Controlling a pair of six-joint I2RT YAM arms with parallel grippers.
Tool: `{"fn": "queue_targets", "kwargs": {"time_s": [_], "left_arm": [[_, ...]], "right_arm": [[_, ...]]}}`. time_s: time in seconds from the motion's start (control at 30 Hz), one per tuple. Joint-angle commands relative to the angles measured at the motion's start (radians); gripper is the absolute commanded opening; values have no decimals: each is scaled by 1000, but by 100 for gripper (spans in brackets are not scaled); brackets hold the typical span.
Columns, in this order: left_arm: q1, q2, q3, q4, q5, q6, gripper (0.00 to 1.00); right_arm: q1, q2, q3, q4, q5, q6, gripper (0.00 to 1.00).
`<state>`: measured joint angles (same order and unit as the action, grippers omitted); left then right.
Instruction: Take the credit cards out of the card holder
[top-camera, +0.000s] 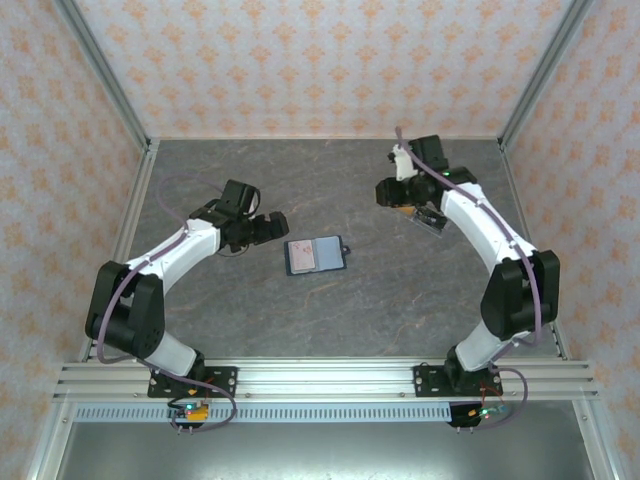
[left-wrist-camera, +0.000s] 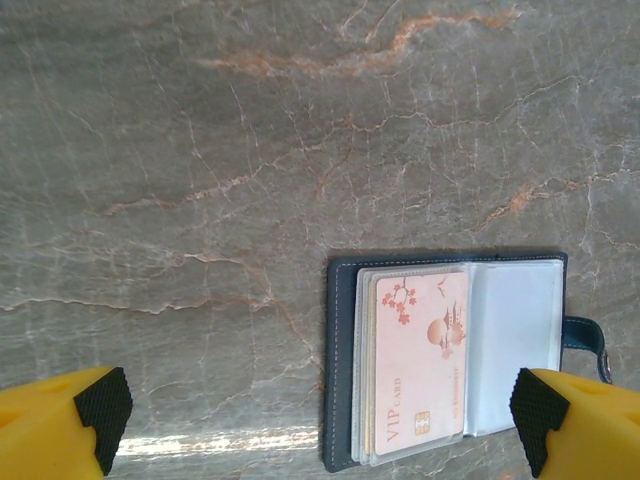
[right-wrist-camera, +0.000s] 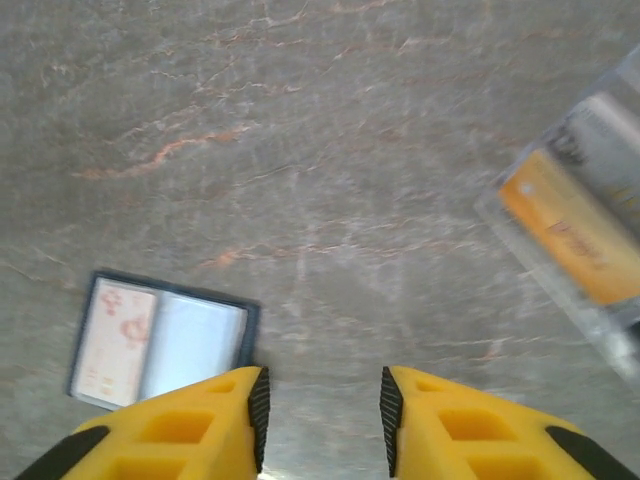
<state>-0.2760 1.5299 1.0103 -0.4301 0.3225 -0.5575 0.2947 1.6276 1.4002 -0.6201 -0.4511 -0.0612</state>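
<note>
– At table centre, left to right: what is counted?
– One left gripper (top-camera: 272, 227), jaws fully released, empty. One card holder (top-camera: 315, 255) lies open at its 4 o'clock. One pink card (left-wrist-camera: 420, 365) sits in the holder's 9 o'clock panel.
– Obstructions, clearance?
– One clear box (right-wrist-camera: 592, 322) with one orange card (right-wrist-camera: 565, 232) sits at the holder's 2 o'clock. One right gripper (right-wrist-camera: 322, 405) is near the box, fingers parted, empty. Bare table (top-camera: 250, 320) borders every holder edge.

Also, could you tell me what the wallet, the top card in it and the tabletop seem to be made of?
Wallet: probably leather or imitation, matte navy with a stitched edge.
Top card: likely plastic, smooth, printed pink.
Tabletop: stone-look grey with orange veins; possibly laminate.
</note>
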Motion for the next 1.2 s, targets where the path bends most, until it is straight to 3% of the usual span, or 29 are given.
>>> {"fn": "queue_targets", "kwargs": {"time_s": [0.0, 0.17, 0.33, 0.53, 0.77, 0.9, 1.17], "left_arm": [[-6, 24, -10, 40, 30, -55, 100], [-13, 44, -16, 48, 32, -92, 100], [-14, 41, -38, 66, 32, -111, 100], [-20, 41, -62, 85, 42, -131, 97], [-27, 61, -48, 83, 52, -133, 94], [-41, 87, -30, 89, 71, -136, 87], [-67, 145, -36, 202, 187, -184, 59]], "right_arm": [[74, 66, -7, -1, 87, 179, 43], [207, 143, -12, 89, 105, 319, 44], [290, 252, 6, 189, -126, 419, 39], [341, 362, 26, 226, -159, 480, 36], [345, 432, 62, 219, -160, 489, 25], [342, 454, 73, 197, -138, 483, 22], [330, 455, 58, 193, -129, 478, 18]]}}
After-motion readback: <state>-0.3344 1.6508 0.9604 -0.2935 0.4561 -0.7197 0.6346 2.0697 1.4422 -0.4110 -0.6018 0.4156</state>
